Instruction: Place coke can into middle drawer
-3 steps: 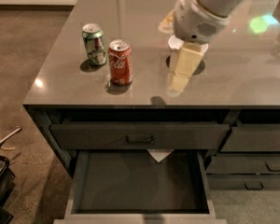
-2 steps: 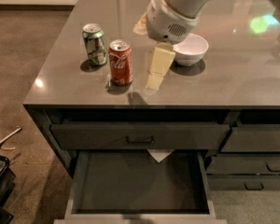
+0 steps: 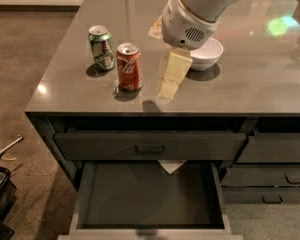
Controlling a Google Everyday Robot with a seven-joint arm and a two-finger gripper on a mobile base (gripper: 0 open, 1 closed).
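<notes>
The red coke can stands upright on the grey countertop, near its front edge. The gripper hangs from the white arm just right of the can, a little apart from it, with its pale fingers pointing down over the counter. It holds nothing. The middle drawer is pulled open below the counter, with a dark flat inside and a small white paper corner at its back edge.
A green-and-silver can stands left of and behind the coke can. A white bowl sits right of the gripper, partly behind the arm. The top drawer with a black handle is closed. Narrower drawers are at the right.
The arm and gripper have moved left across the counter, a little nearer to the coke can but still beside the bowl. The cans and the drawer have not moved.
</notes>
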